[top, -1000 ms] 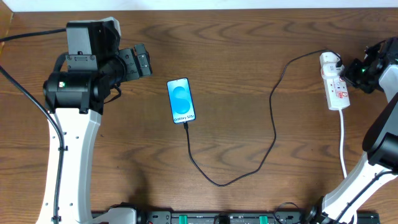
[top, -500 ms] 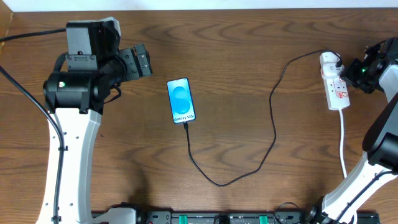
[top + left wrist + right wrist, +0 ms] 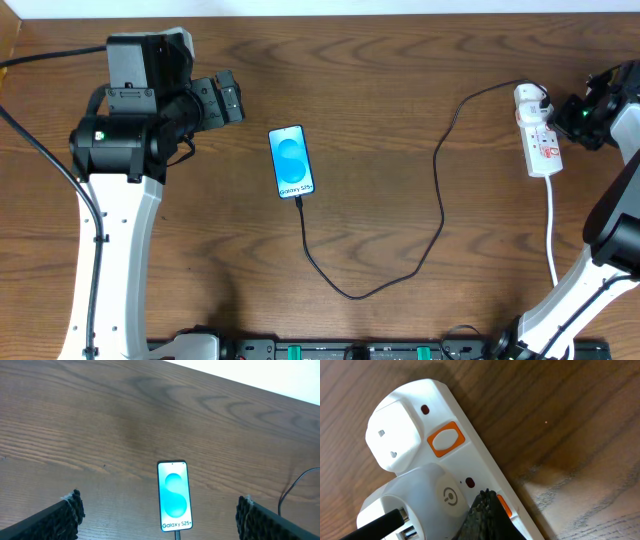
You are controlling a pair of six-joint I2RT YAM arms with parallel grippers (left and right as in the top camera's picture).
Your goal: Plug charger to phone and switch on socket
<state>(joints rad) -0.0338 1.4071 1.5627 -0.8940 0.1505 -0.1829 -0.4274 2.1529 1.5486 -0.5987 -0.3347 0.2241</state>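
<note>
On the left side of a dark brown wooden table (image 3: pixel 400 60), the left pincer (image 3: pixel 228 100) hangs spread wide and empty, its two black ridged fingertips (image 3: pixel 70 510) far apart at the lower corners of the wrist view. Between them, ahead and untouched, a slim black-edged smartphone (image 3: pixel 291 162) lies flat with its bright blue screen lit and dark "Galaxy S25+" lettering near its lower end. A thin black charger cable (image 3: pixel 440 200) is plugged into that lower end, loops down across the table, then climbs to a white elongated power strip (image 3: pixel 538 130) at the far right. The right pincer (image 3: pixel 482 512) is at the strip, its fingers drawn together into one dark tip holding nothing; the tip overlaps the strip's face and partly hides an orange rocker switch (image 3: pixel 503 506). Whether it presses the switch cannot be told. A second orange switch (image 3: pixel 445 439) sits clear beside a white blocky adapter (image 3: pixel 395 435). The strip's thick white cord (image 3: pixel 551 230) trails toward the near edge.
</note>
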